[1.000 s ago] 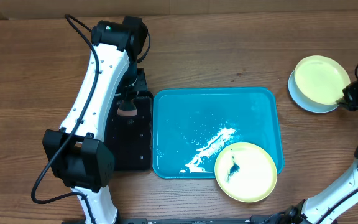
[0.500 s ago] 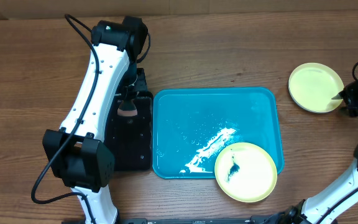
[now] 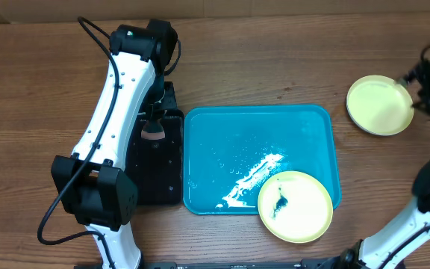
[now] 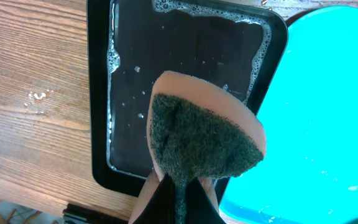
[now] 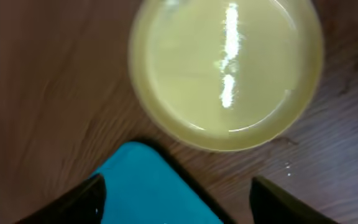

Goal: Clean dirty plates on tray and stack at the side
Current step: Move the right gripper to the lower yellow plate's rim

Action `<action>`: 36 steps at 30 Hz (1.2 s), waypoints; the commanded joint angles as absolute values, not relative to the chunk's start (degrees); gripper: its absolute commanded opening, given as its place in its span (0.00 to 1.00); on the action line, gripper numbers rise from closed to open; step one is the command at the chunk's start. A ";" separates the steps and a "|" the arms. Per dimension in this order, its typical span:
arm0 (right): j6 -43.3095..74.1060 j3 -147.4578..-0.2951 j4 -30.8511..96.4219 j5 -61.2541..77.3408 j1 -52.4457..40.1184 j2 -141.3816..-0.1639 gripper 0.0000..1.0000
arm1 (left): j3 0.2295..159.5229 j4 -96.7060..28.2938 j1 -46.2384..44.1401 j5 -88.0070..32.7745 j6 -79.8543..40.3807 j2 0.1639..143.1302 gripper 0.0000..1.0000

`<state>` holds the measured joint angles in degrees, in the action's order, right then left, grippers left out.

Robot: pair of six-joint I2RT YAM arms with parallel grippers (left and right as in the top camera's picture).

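Note:
The turquoise tray [image 3: 230, 149] lies mid-table with white streaks on it. One pale yellow-green plate [image 3: 295, 206] with a dark smear rests on its near right corner, overhanging the rim. A second, clean yellow-green plate [image 3: 380, 105] lies flat on the table at the right, also in the right wrist view [image 5: 225, 68]. My right gripper [image 3: 418, 81] [image 5: 176, 211] hovers open just beyond that plate, holding nothing; a tray corner [image 5: 154, 186] shows between its fingers. My left gripper [image 4: 180, 202] is shut on a sponge [image 4: 204, 137] with its green scouring face showing.
A black tray [image 4: 185, 50] with soapy water sits left of the turquoise tray, under the sponge [image 3: 153, 132]. The white left arm [image 3: 118, 104] spans the table's left side. Bare wood surrounds the right-hand plate.
The right gripper opened and let go of the yellow-green plate, which settled flat over a light blue plate. The gripper then drew back toward the far right. The left arm stayed still.

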<state>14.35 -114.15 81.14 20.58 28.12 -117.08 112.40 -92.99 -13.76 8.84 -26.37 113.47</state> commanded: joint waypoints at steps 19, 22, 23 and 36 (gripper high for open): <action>12.27 -117.99 96.33 15.86 13.93 -102.87 0.84 | 112.97 -92.03 -13.41 9.56 -24.21 111.48 0.04; 14.48 -117.45 97.06 14.11 7.94 -99.26 0.88 | 112.97 -91.64 -13.41 9.39 -24.21 111.48 0.04; 16.95 -117.05 97.06 12.27 5.85 -98.06 0.89 | 112.97 -91.61 -13.45 9.39 -24.21 111.48 0.04; 40.47 -89.38 96.75 -3.22 -11.84 -86.85 0.95 | 112.97 -91.68 -13.52 9.32 -23.73 111.48 0.04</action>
<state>34.50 -96.79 96.97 1.08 -11.75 -86.46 112.38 -91.72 -13.78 8.84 -24.86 113.47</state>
